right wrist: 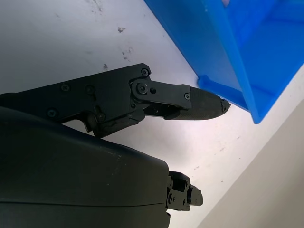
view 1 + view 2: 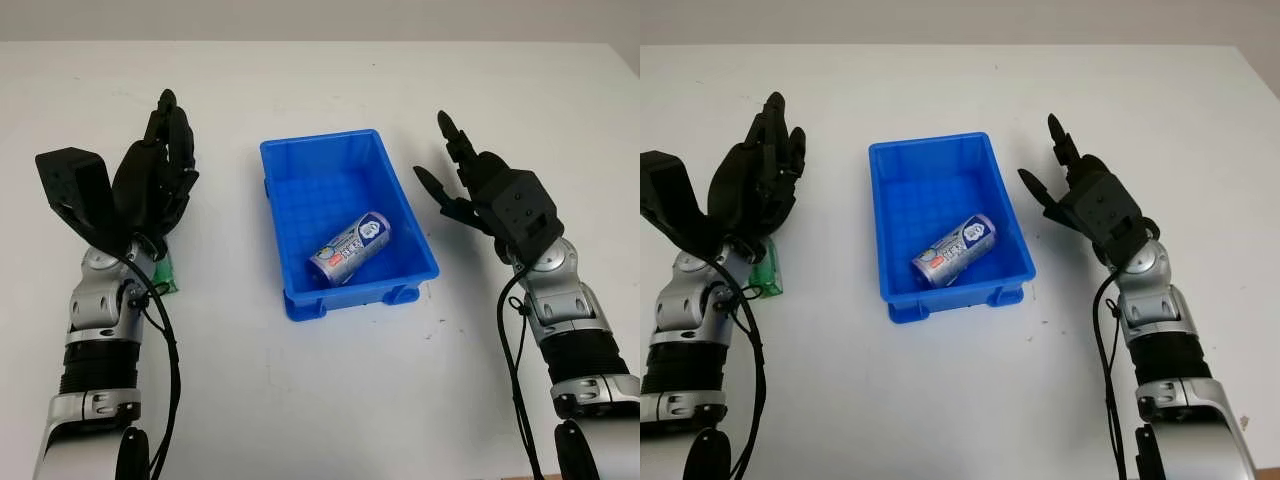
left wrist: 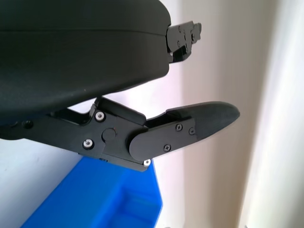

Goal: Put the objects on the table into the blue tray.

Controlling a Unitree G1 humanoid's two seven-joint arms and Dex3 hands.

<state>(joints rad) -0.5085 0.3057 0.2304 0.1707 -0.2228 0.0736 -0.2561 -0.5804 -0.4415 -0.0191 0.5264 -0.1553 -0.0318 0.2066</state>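
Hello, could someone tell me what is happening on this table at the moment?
A humanoid robot is sorting things into a blue tray. A can already lies inside it. A small green object is on the table under the left hand, which is open above it. The right hand is open beside the tray.

From my console this reads as a lab test bench: 1 plain white tabletop (image 2: 330,400), scuffed with small dark marks, under a bare pale wall (image 2: 320,18). On it sits a blue plastic bin (image 2: 405,215), flanked by 2 black 3-fingered robot hands on silver arms.
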